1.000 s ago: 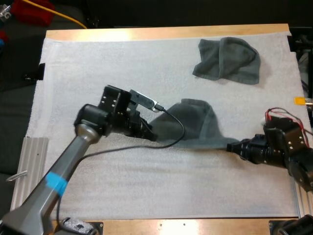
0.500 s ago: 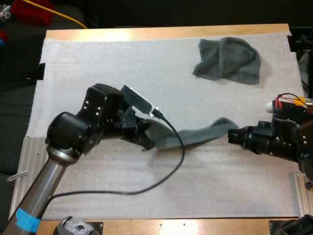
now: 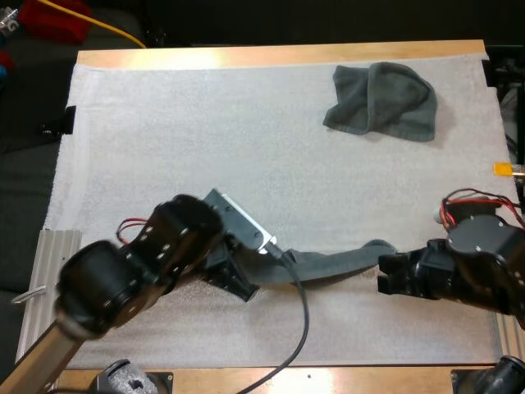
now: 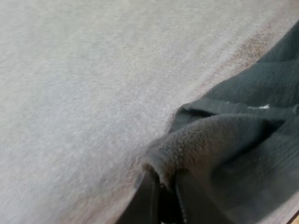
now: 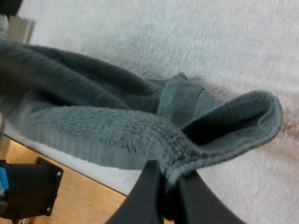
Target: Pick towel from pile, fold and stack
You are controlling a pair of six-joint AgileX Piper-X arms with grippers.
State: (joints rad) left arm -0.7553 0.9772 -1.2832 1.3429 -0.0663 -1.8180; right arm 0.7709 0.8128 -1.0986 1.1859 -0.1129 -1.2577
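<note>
Reading as a robotics lab test bench. Noting a wooden table [image 3: 279, 56] carrying a white mat [image 3: 205, 123], a ribbed aluminium rail [image 3: 56, 254] lying along its left side, left arm [image 3: 123, 283] and right arm [image 3: 484, 267] reaching in, a yellow cable [image 3: 107, 29] trailing beyond.

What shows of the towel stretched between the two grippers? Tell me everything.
The towel is dark grey-green, with a fuzzy terry look and a hemmed edge. It is drawn into a long narrow band, bunched in folds, running across the near part of the white mat. The left gripper pinches one end, the right gripper the other, where a corner curls open. Whether its middle touches the mat cannot be told.
</note>
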